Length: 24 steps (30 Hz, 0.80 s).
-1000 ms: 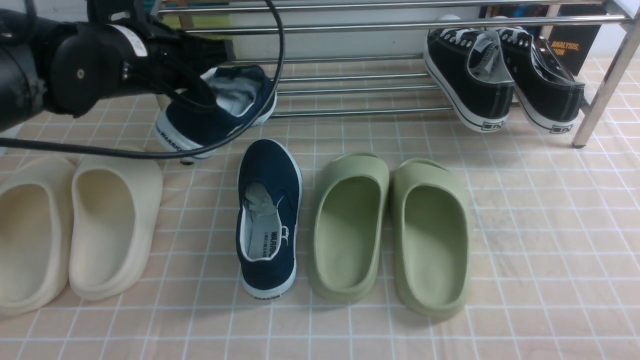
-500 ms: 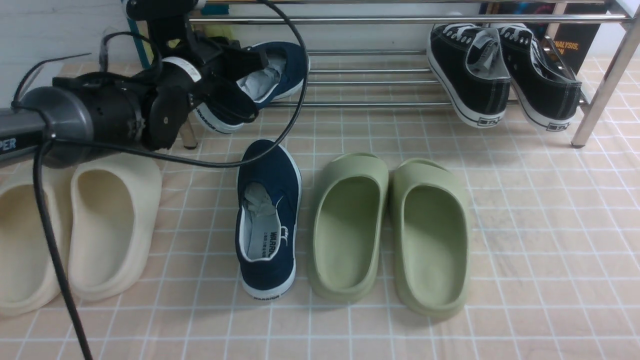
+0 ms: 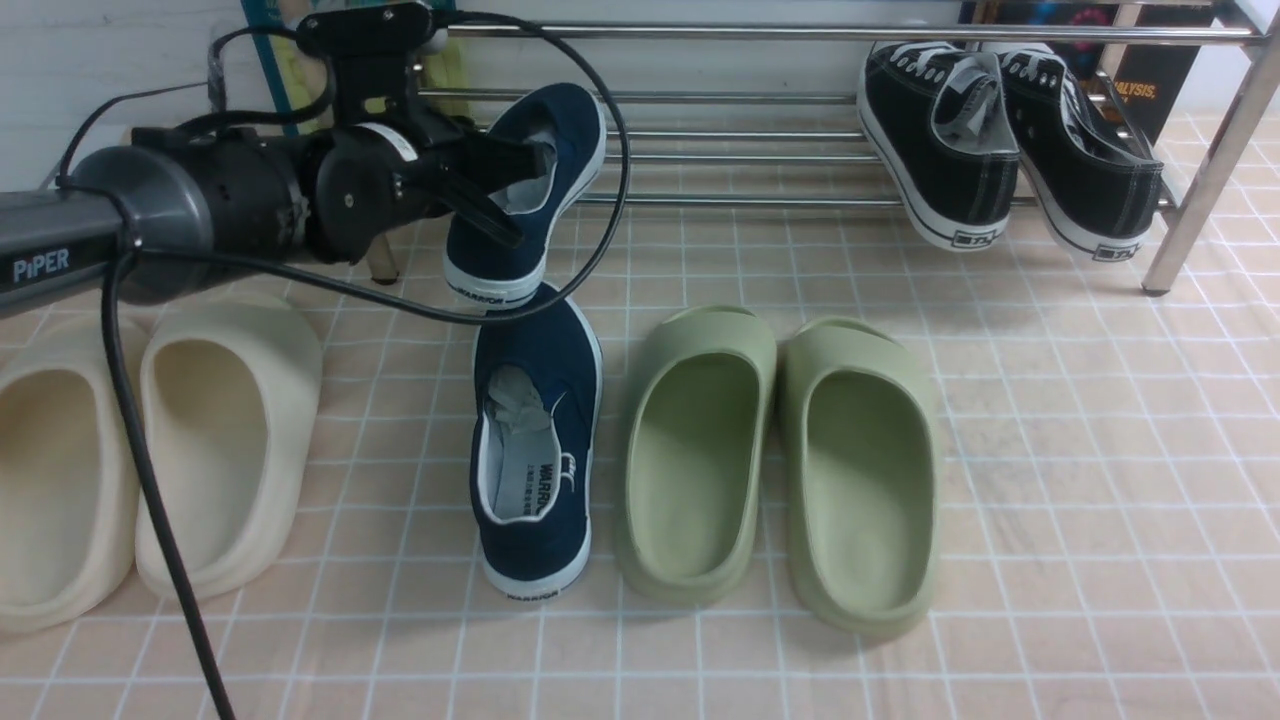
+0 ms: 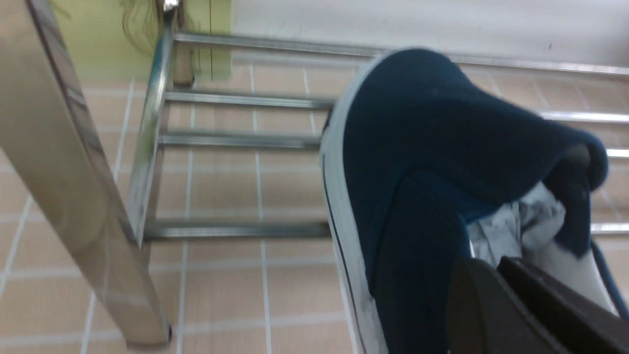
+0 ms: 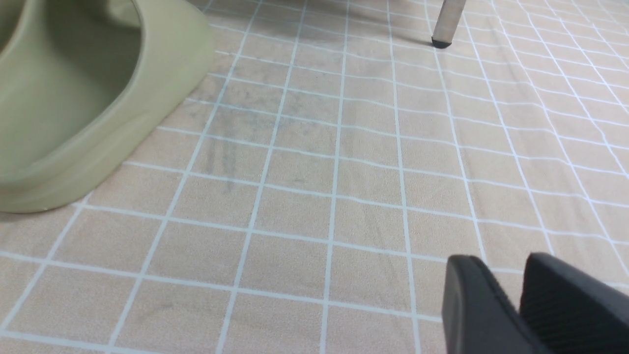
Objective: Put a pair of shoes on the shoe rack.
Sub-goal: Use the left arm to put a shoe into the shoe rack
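My left gripper [image 3: 505,185] is shut on the collar of one navy-blue slip-on shoe [image 3: 545,140]. One finger is inside by the paper stuffing and one is outside. The shoe tilts toe-up over the lower rails at the left end of the chrome shoe rack [image 3: 740,135], its heel hanging out front. In the left wrist view, the shoe [image 4: 432,128] is in front of the rails [image 4: 236,140], with my gripper [image 4: 486,265] on it. The second navy shoe [image 3: 540,400] lies on the floor just below. My right gripper [image 5: 511,280] is open and empty above bare floor.
Two black lace-up sneakers [image 3: 940,140] [image 3: 1085,150] lean on the rack's right end. Green slides [image 3: 700,450] [image 3: 865,470] lie right of the floor shoe and cream slides [image 3: 225,440] [image 3: 50,470] to its left. The rack's slanted legs [image 3: 1205,170] [image 4: 73,196] stand at both ends.
My left arm has carried the navy shoe down and to the right, turning it so the toe points back over the rack rails and the heel faces front. The floor shoe has not moved.
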Available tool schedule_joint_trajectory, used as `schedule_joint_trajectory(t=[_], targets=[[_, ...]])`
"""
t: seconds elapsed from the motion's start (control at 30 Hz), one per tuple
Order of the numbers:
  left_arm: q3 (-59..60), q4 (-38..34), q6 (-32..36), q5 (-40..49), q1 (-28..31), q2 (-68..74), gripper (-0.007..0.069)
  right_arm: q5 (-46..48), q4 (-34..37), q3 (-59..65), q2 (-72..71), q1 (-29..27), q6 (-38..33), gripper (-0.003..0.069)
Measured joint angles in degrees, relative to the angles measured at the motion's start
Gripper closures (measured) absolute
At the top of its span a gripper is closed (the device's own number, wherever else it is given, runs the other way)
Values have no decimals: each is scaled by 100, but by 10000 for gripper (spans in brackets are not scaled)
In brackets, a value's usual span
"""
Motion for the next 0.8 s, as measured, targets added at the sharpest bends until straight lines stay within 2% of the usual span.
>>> schedule_joint_trajectory(t=[0.27, 0.8], targets=[[-942, 154, 23, 1794, 0, 138, 588, 0, 0, 0, 0, 0, 0, 474], [-3207, 675, -149, 3068, 7, 1436, 588, 0, 0, 0, 0, 0, 0, 452]])
